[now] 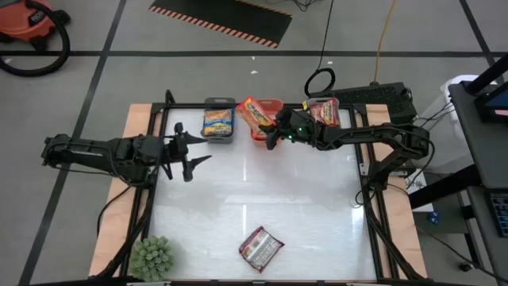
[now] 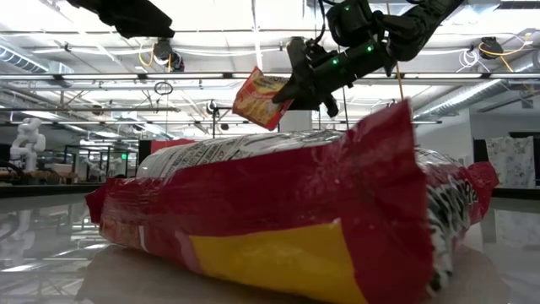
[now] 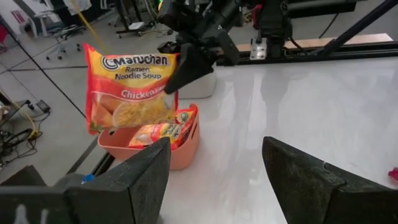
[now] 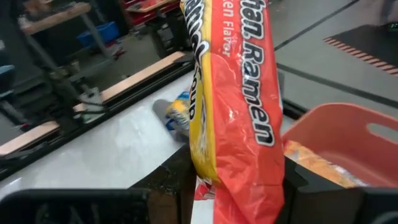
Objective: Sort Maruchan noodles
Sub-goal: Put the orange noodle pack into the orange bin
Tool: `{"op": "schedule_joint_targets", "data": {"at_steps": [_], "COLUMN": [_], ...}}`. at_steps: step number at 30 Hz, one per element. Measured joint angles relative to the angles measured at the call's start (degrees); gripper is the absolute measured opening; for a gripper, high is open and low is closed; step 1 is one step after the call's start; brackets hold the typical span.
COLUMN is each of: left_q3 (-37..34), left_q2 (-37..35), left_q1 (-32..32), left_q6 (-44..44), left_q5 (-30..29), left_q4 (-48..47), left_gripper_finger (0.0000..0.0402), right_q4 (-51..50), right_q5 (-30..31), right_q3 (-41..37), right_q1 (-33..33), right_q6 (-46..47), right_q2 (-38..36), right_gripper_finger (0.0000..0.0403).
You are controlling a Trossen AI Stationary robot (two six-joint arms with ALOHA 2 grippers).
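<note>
The right tool (image 1: 275, 131) is clenched on an orange chicken ramen packet (image 3: 127, 87), hanging it over the orange bin (image 3: 180, 155). Light, crinkly and floppy, it looks best pinched by an edge. The left tool (image 1: 193, 153) waits released above the tabletop (image 1: 262, 191).

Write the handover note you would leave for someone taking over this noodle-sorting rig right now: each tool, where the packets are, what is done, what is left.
Right tool: shut on an orange chicken packet, held above the orange bin.
Left tool: open, holding nothing, at the table's left side.
Done: the orange bin already holds at least one orange packet; the grey bin holds a blue-yellow packet; a third bin at the back right holds a red packet.
Left: release the held packet, then sort the red-silver packet lying at the table's front edge.
</note>
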Motion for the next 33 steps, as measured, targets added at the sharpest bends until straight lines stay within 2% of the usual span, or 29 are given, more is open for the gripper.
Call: {"op": "schedule_joint_targets", "data": {"at_steps": [6, 9, 15, 20, 25, 31, 33], "left_q3": [-1.3, -2.4, -2.7, -2.7, -2.7, -2.7, -2.7], "left_q2": [0.0, 0.0, 0.0, 0.0, 0.1, 0.1, 0.1], "left_q1": [0.0, 0.0, 0.0, 0.0, 0.0, 0.0, 0.0], "left_q6": [0.1, 0.9, 1.2, 2.7, 4.1, 5.2, 5.4], "left_q5": [0.0, 0.0, 0.0, 0.0, 0.0, 0.0, 0.0], "left_q4": [0.2, 1.7, 4.2, 5.9, 8.6, 9.8, 10.0], "left_gripper_finger": [0.0259, 0.0259, 0.0259, 0.0259, 0.0259, 0.0259, 0.0259], "right_q4": [3.0, 7.0, 15.2, 21.0, 21.8, 22.2, 22.2], "right_q5": [4.9, 5.3, 10.8, 11.2, 14.1, 21.4, 21.7], "right_q3": [-3.1, -5.3, -12.0, -16.0, -16.4, -16.4, -16.4], "right_q1": [0.0, 0.0, 0.0, 0.0, 0.1, 1.9, 2.1], "right_q6": [1.6, 3.8, 7.9, 11.2, 13.2, 13.3, 13.3], "right_q2": [0.0, 0.0, 0.0, 0.0, 0.0, 0.0, 0.0], "right_gripper_finger": [0.0116, 0.0116, 0.0116, 0.0116, 0.0116, 0.0122, 0.0125]}}
